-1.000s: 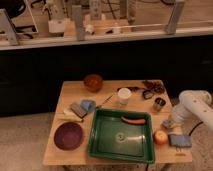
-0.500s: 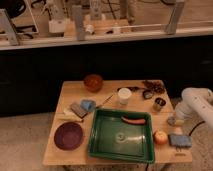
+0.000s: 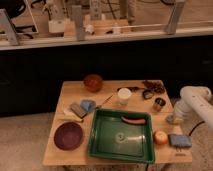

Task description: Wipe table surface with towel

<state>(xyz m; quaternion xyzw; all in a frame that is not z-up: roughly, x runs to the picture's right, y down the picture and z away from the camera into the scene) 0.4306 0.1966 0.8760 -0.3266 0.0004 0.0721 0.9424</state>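
My end effector (image 3: 175,119), fingers shut w/ nothing visibly in them, sits low at the right edge of the surface (image 3: 70,92), while the towel (image 3: 78,110) lies flat far left, beyond the green tray (image 3: 99,134).

Robot arm (image 3: 196,102): white, enters from the right border, its upper length cut off there. Gripper (image 3: 174,119): at the table's right edge beside the metal cup (image 3: 159,104), a pale blur with separate fingers not distinguishable; closed. Towel (image 3: 78,109): grey-blue, partly overlapped by a rounded light-blue lump (image 3: 88,104), edges indistinct. Dark items (image 3: 152,88) at the far right corner: too small and blurred to identify. Table surface (image 3: 72,90): legs cut off by the lower border. Small object in the green tray (image 3: 102,150): centre spot unreadable.
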